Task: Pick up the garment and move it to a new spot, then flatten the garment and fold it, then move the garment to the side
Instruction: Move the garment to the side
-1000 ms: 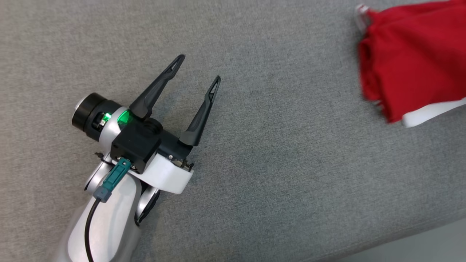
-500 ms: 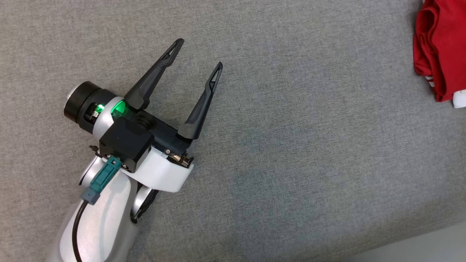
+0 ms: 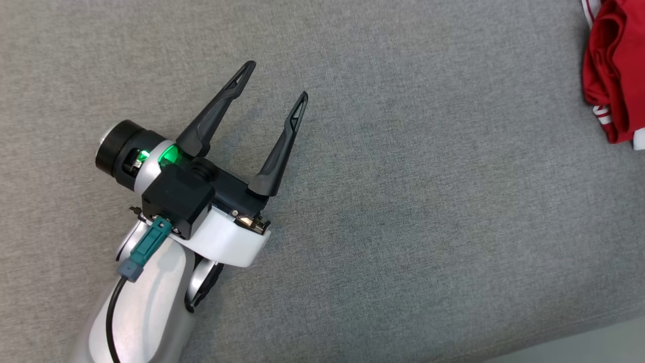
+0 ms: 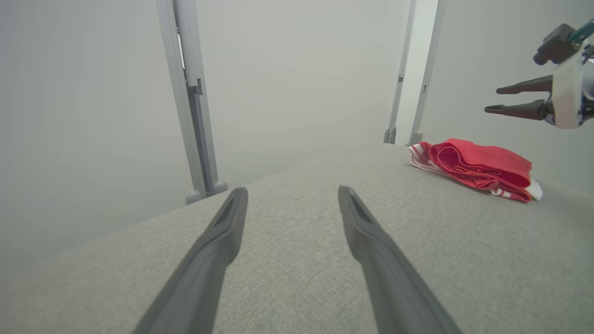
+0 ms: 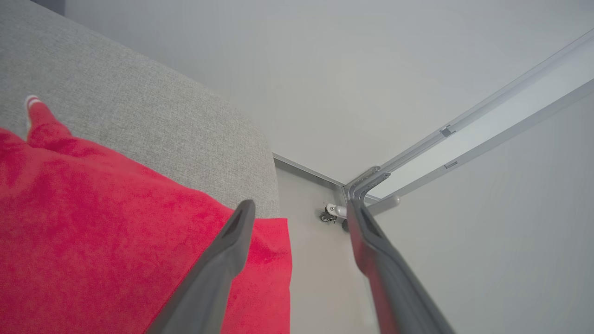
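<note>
One red garment [image 3: 612,75] with white striped trim, folded into a soft bundle at the right edge of the grey upholstered top [image 3: 403,227], by its rounded corner. You should find it light, limp and unlikely to slip. Its layers may spill, so pinch several together at the thick rolled fold. Left gripper [image 3: 276,80]: fingers spread, empty, low over the bare left part, angled toward the far right. Right gripper [image 4: 493,100]: fingers apart, holding nothing, poised above the garment.
</note>
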Available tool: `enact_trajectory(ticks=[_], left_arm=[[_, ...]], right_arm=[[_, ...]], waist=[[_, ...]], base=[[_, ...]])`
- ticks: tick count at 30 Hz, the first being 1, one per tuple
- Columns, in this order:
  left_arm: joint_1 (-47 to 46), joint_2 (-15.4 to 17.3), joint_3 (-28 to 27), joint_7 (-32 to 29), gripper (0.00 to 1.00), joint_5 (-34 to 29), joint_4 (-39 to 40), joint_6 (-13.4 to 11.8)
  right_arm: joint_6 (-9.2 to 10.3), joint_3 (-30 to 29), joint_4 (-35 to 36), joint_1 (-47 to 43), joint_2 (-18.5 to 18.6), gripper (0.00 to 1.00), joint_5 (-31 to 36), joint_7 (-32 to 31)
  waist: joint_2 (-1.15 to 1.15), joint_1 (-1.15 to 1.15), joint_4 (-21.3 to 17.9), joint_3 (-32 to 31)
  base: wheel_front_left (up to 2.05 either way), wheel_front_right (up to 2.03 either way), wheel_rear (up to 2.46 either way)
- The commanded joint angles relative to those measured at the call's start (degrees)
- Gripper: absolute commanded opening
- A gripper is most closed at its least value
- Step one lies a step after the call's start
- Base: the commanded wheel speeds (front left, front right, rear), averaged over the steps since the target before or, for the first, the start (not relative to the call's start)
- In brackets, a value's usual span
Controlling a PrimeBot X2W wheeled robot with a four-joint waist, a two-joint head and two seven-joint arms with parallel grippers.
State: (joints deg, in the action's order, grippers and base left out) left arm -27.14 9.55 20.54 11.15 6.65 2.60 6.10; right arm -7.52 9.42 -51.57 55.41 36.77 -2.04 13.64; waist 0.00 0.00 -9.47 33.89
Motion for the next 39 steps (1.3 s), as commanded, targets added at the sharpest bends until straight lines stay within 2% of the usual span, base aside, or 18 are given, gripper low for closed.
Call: enact_trajectory(ticks=[1, 6, 14, 22, 28, 33, 39], left_arm=[[0.82, -0.06, -0.09, 0.55, 1.0, 0.54, -0.5, -0.39], [1.94, -0.5, -0.28, 1.55, 1.0, 1.22, -2.08, -1.1], [6.25, -1.26, -1.91, 3.13, 1.0, 3.19, -5.73, -3.15], [11.09, -1.41, -4.51, 3.89, 1.0, 5.02, -7.73, -5.21], [14.73, -1.75, -6.38, 4.07, 1.0, 5.3, -8.37, -6.83], [18.37, -2.33, -8.83, 4.06, 1.0, 5.68, -9.95, -7.66], [22.47, -3.86, -12.01, 4.07, 1.0, 4.96, -11.35, -7.47]], right_arm=[[0.06, -0.51, 0.44, -0.5, -0.72, 1.0, -0.26, 0.53], [0.06, -0.21, 2.58, -1.7, -3.36, 1.0, -1.27, 0.77], [0.05, 3.7, 11.97, -7.56, -9.13, 1.0, -6.56, 1.06], [0.05, 5.85, 20.13, -14.85, -13.66, 1.0, -8.8, 0.37], [0.05, 3.62, 24.38, -22.34, -17.53, 1.0, -9.73, 0.79], [0.05, 0.51, 27.41, -29.07, -22.28, 1.0, -9.34, 1.23], [0.05, -2.74, 30.02, -36.96, -27.88, 1.0, -6.18, 1.58]], waist=[[0.0, 0.0, 0.43, -1.67], [0.0, 0.0, 1.29, -5.49], [0.0, 0.0, 4.69, -15.28], [0.0, 0.0, 7.88, -21.26], [0.0, 0.0, 10.47, -25.0], [0.0, 0.0, 11.76, -28.08], [0.0, 0.0, 12.75, -31.37]], base=[[0.0, 0.0, 0.0], [0.0, 0.0, 0.0], [0.0, 0.0, 0.0], [0.0, 0.0, 0.0], [0.0, 0.0, 0.0], [0.0, 0.0, 0.0], [0.0, 0.0, 0.0]])
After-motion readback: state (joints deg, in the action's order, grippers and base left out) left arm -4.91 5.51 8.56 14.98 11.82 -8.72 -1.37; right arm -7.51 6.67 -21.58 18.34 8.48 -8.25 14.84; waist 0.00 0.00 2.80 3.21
